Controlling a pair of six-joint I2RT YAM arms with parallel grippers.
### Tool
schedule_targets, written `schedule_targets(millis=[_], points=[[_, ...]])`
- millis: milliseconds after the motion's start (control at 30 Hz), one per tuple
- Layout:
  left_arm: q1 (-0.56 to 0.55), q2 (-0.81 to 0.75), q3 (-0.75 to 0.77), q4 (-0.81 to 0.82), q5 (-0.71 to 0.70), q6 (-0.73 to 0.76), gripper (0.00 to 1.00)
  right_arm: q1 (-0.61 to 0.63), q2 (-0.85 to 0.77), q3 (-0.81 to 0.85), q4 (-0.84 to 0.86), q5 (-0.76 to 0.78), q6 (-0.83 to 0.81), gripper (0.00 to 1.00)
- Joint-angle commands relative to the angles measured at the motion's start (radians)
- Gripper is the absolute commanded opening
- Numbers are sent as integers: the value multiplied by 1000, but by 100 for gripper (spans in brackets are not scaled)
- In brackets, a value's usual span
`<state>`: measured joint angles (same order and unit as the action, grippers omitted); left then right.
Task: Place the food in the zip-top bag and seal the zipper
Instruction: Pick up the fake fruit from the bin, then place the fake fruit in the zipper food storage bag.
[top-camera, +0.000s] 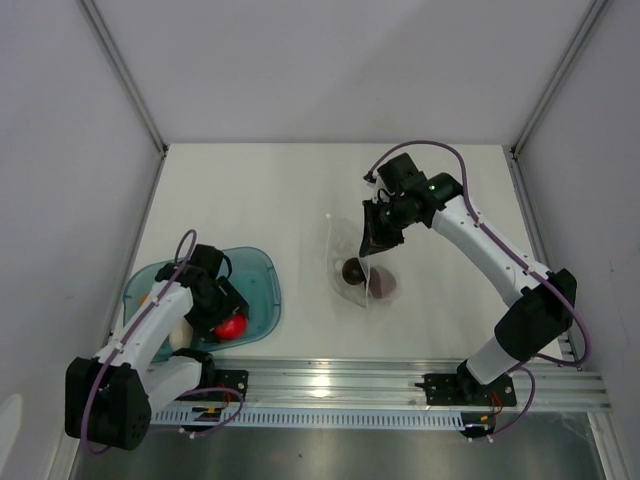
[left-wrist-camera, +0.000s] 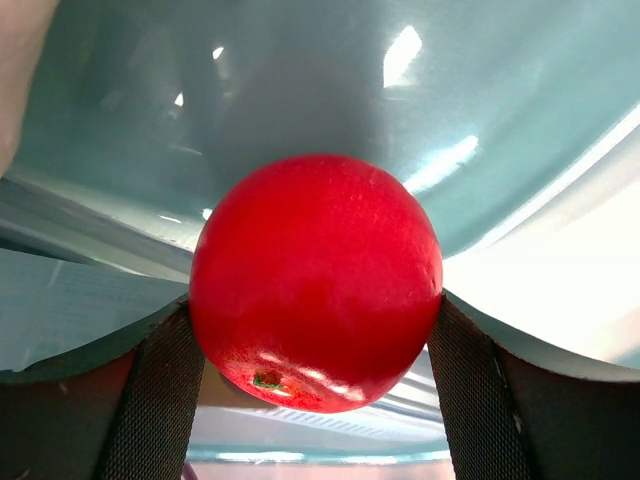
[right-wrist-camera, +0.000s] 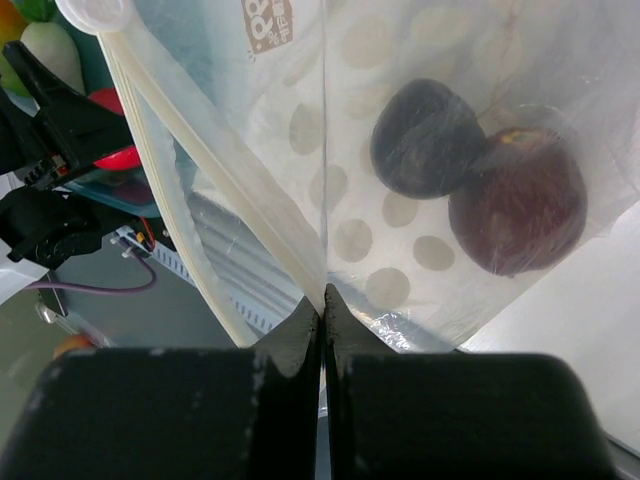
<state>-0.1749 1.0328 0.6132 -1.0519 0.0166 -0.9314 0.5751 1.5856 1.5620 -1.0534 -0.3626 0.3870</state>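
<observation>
A red round fruit (left-wrist-camera: 315, 280) sits between my left gripper's (left-wrist-camera: 312, 335) fingers and touches both pads, low in the teal tray (top-camera: 255, 270). In the top view that fruit (top-camera: 231, 326) shows at the tray's near right. A white oblong piece (top-camera: 181, 336) lies beside the left arm. My right gripper (right-wrist-camera: 322, 305) is shut on the edge of the zip-top bag (right-wrist-camera: 350, 180), holding it up at mid-table (top-camera: 360, 262). The zipper (right-wrist-camera: 210, 150) runs up and left from the jaws. Inside the bag lie a dark maroon piece (right-wrist-camera: 425, 140) and a dark red fruit (right-wrist-camera: 520, 215).
The tray's curved wall (left-wrist-camera: 300, 90) rises close behind the red fruit. An aluminium rail (top-camera: 400, 385) carrying both arm bases runs along the near table edge. White enclosure walls stand to the left, right and back.
</observation>
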Motion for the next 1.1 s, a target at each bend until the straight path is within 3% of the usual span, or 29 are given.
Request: schedule_targets(millis=[0,233,400,567,700,867,1067], points=[[-6,-39,72,12,28,43,1,-3,-41,-11,0,24,-7,0],[-6,-138,157,61,138,65,1,0,-145,-117,69,47,23,0],[-9,-229,169,220,282,77,1,2,-183,-164,87,51,41,0],[-89,-203,211,357,425,102,1,8,-184,-174,102,45,46,0],[-201,-175,224,516,442,80,1,8,-188,-204,157,65,73,0],[-331,-41,359,540,459,150,1,11,-151,-178,176,48,85,0],[-411,84,444,618,543,178,0,20,-118,-154,182,4,72,0]])
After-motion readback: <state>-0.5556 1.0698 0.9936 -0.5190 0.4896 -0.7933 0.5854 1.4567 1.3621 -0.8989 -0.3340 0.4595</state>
